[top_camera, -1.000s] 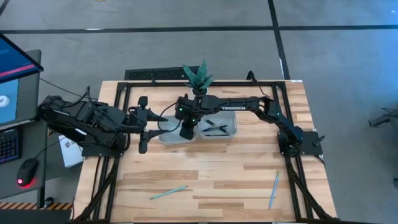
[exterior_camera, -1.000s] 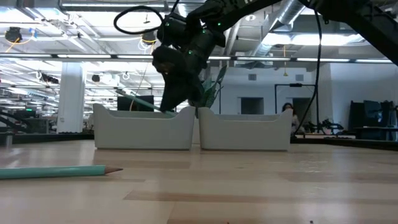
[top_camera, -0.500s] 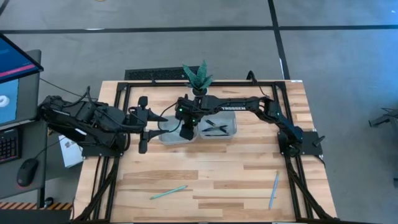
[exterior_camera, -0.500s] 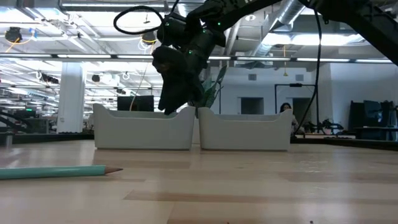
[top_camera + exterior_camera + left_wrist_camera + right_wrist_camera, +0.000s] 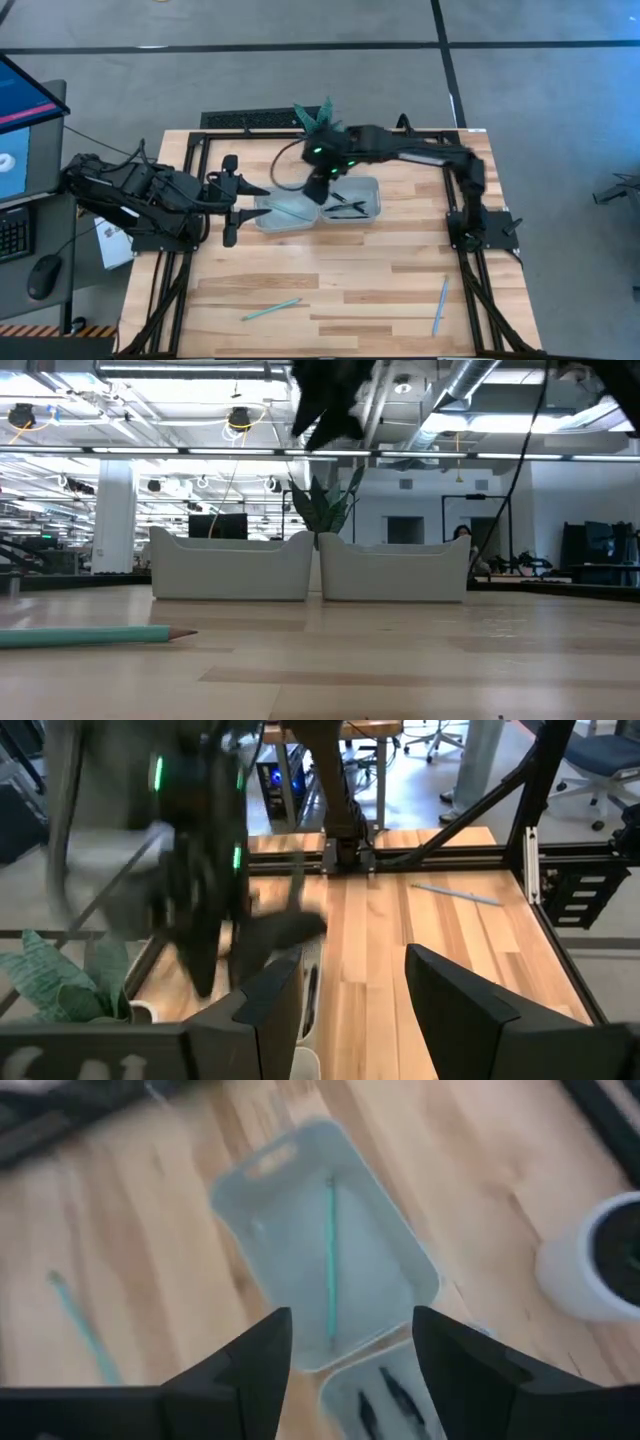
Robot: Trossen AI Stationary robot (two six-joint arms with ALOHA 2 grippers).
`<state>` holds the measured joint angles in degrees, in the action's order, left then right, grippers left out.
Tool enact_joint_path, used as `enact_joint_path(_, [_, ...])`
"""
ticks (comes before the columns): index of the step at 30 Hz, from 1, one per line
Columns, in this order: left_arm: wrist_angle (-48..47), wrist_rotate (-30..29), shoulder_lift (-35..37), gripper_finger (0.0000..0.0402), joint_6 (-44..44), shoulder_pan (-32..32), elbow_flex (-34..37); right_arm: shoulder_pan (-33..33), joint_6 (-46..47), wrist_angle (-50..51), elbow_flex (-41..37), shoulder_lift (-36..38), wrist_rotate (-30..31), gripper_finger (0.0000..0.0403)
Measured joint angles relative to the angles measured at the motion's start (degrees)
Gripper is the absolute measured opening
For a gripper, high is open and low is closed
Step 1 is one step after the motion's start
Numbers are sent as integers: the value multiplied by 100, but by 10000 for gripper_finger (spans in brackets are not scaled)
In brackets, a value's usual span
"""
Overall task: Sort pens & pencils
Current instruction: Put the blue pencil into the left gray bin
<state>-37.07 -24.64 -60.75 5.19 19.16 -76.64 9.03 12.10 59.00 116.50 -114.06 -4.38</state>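
Two pale trays stand side by side at the table's far middle. One teal pencil (image 5: 330, 1250) lies flat on the floor of the left tray (image 5: 283, 212). Dark pens (image 5: 390, 1395) lie in the right tray (image 5: 352, 200). Two more pencils lie on the wood near the front edge, one at the left (image 5: 270, 310) and one at the right (image 5: 440, 305). My right gripper (image 5: 318, 188) hangs open high above the trays, nothing between its fingers. My left gripper (image 5: 230, 200) waits open beside the left tray's left end.
A potted plant (image 5: 318, 125) stands just behind the trays, close to my right arm. A black frame (image 5: 460, 240) runs around the table's edges. Bare wood (image 5: 340, 270) stretches between the trays and the two loose pencils.
My right gripper has opened and let go of a teal pencil, which now lies in the left tray. It has then risen well clear of the trays and shifted a little toward the table's far right.
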Motion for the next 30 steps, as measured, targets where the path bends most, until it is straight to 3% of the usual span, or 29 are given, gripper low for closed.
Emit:
enact_joint_path(7, [36, 22, 0, 169, 61, 0, 0, -227, 587, 694, 0, 1120, 58, 230])
enact_joint_path(15, [-99, 34, -1, 169, 430, 0, 0, -1078, 1720, 1911, -6, 1978, 1545, 230])
enact_joint_path(23, [-335, 34, -112, 169, 220, 0, 2, -2457, 4304, 3116, -9, 2269, 3007, 230])
enact_joint_path(30, [-610, 22, -170, 169, 108, 0, 2, -3559, 6644, 3106, -415, 2242, 3695, 230])
